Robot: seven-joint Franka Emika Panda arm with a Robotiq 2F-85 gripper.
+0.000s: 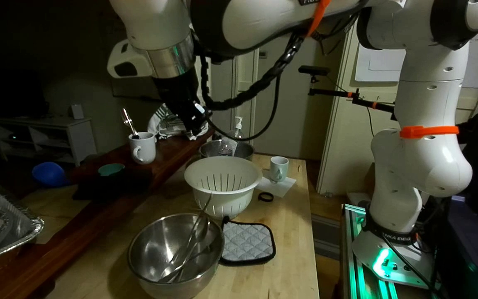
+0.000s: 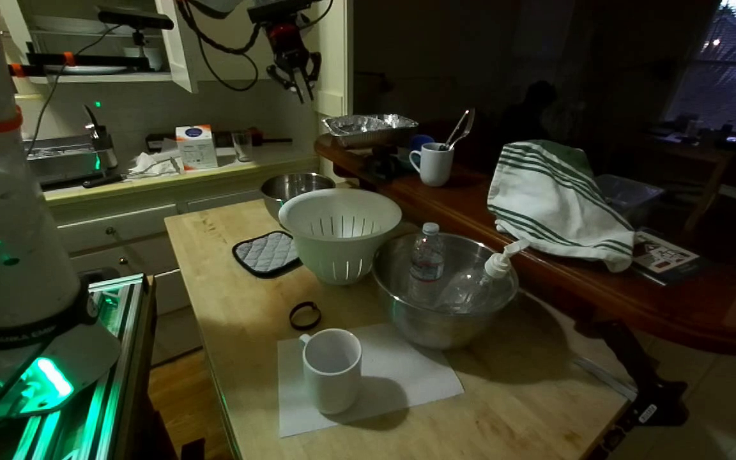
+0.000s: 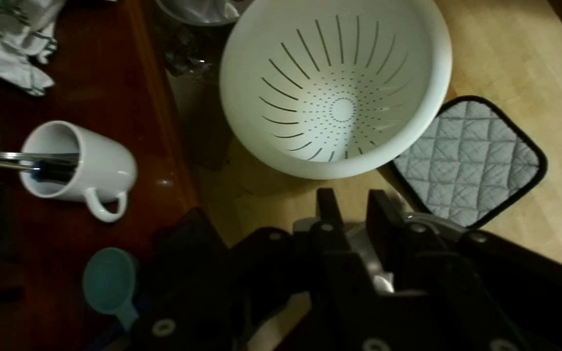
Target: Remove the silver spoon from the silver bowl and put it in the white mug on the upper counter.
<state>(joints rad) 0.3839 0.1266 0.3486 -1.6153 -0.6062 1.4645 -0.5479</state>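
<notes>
Tbl [image 1: 291, 245]: spoon [image 1: 200, 231] in slvr bowl [image 1: 149, 249]

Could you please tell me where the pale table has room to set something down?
The table is bare between the paper and the clamp; a narrower strip follows the edge beside the pot holder and ring. It is crowded around the colander, between the silver bowl and second bowl.

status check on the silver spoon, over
Pincer mostly closed. Silver spoon in silver bowl, long-handled utensil alongside. White mug on upper counter already holding utensils.
</notes>
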